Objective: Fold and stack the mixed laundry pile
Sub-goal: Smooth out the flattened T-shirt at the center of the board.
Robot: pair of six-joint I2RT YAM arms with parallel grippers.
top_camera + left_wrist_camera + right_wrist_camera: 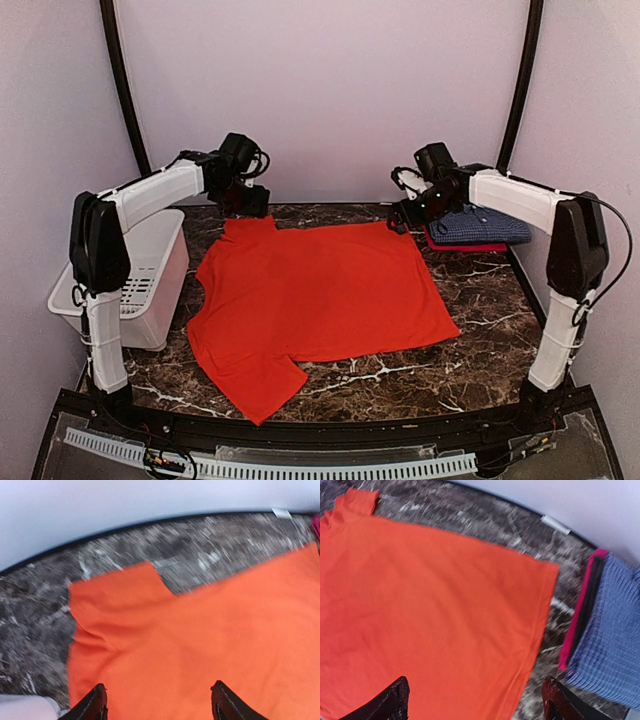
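One orange-red shirt lies flat on the tabletop, one folded blue checked shirt tops a small stack far right, one white basket sits at the left edge, and the left claw and right claw stand wide, holding nothing, over the orange-red shirt's far corners

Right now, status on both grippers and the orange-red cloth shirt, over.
Left gripper open, right gripper open, above far edge. Orange-red cloth shirt flat, unfolded. Folded blue checked garment apart at right; nothing blocking.
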